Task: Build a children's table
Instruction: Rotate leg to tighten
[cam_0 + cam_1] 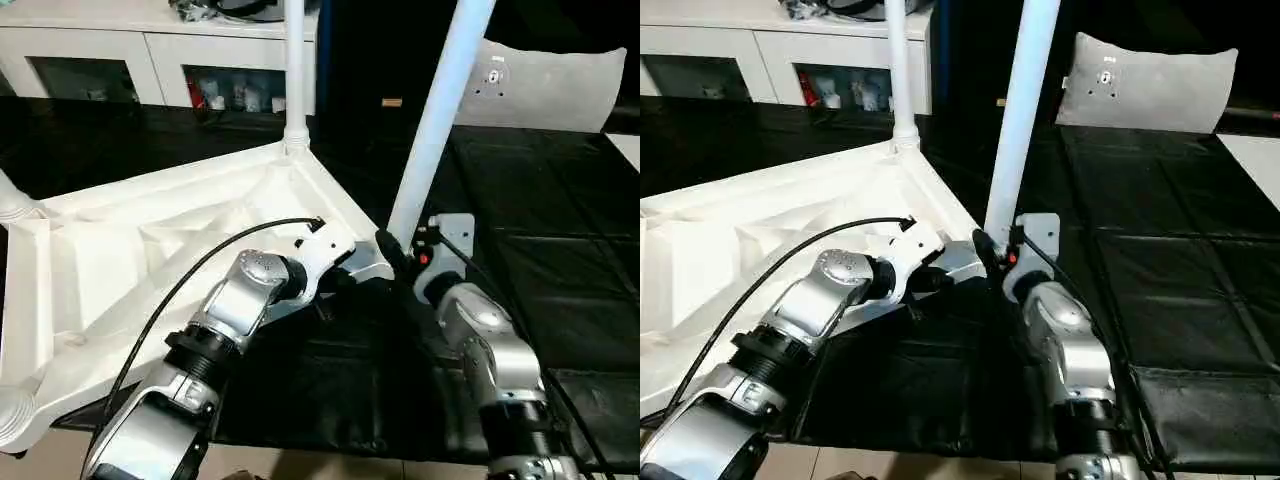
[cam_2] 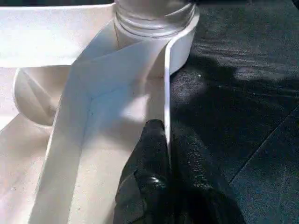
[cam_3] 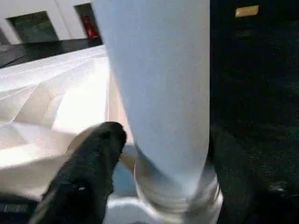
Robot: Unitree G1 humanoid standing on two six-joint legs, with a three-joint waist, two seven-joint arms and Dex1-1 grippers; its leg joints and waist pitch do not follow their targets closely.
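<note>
The white table top (image 1: 150,260) lies upside down on the black mat, ribbed side up. A long white leg (image 1: 294,70) stands in its far corner socket. Another leg (image 1: 435,120) rises, leaning right, from the near right corner socket (image 2: 154,18). Two more leg bases (image 1: 12,205) show at the left corners. My left gripper (image 2: 166,135) is shut on the top's thin rim, just short of that near right socket. My right gripper (image 3: 168,140) straddles the base of the leaning leg, one finger (image 3: 93,172) standing a sliver off it, open.
A white cabinet (image 1: 150,60) runs along the back left. A grey-white panel (image 1: 550,85) lies at the back right. The black mat (image 1: 560,250) stretches to the right, and pale floor (image 1: 300,465) shows at the near edge. A black cable (image 1: 190,275) loops over my left forearm.
</note>
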